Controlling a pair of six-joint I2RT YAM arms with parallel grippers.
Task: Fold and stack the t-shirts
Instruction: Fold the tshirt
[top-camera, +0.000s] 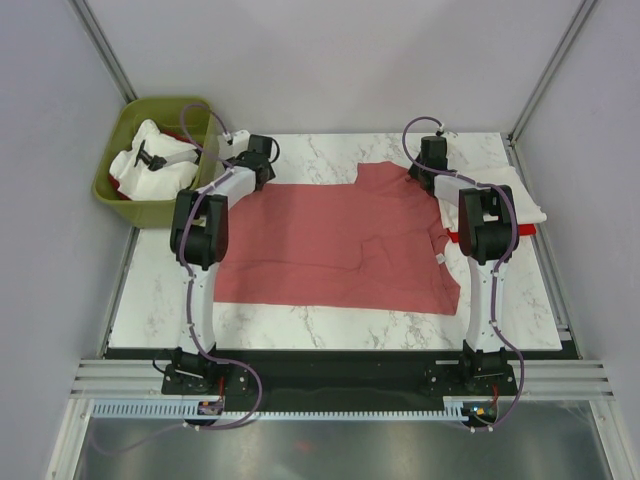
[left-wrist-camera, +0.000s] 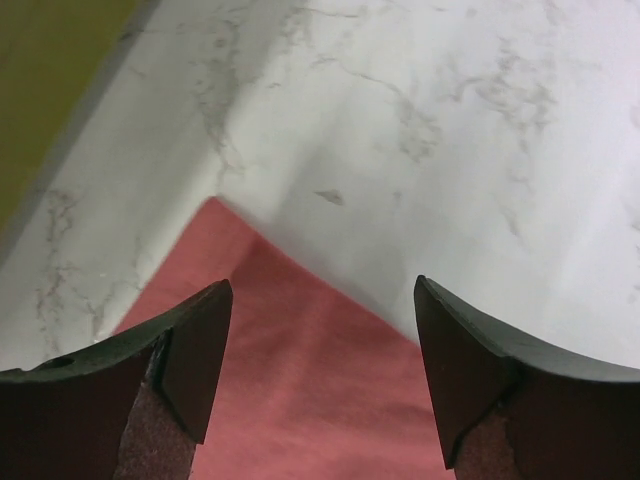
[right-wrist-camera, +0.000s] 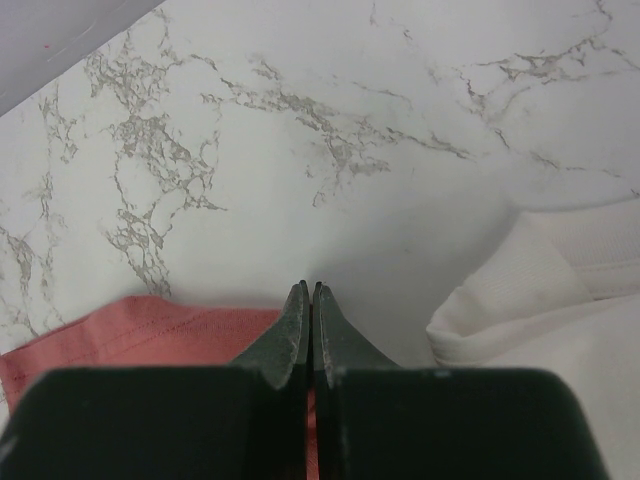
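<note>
Left wrist view puts the left gripper (left-wrist-camera: 322, 300) low over the marble table (left-wrist-camera: 420, 120), its two dark fingers (left-wrist-camera: 195, 360) standing wide apart with nothing pinched between them. Below and just ahead of the gap lies a pointed corner of the dusty salmon-red t-shirt (left-wrist-camera: 300, 400), flat on the tabletop, and a strip of olive-green shows at the upper left edge.

On the right wrist view, the right gripper (right-wrist-camera: 310, 290) is closed, its fingertips pressed together with a little salmon-red cloth seen between the tips. They sit at the hemmed edge of the salmon-red cloth, which runs off to the left, while a rumpled edge of the cream-white t-shirt (right-wrist-camera: 540, 310) lies close by on the right, apart from the fingers.

From above, the salmon-red shirt is spread across the middle of the table between the two arms, one sleeve reaching toward the far edge and its small white neck tag (top-camera: 438, 258) near the right arm. The cream-white shirt lies at the table's right side, beyond the right arm, with a sliver of the bright red t-shirt (top-camera: 452, 237) showing at its near edge. An olive-green bin (top-camera: 112, 190) stands off the far left corner, with white cloth (top-camera: 160, 170) heaped in it.
</note>
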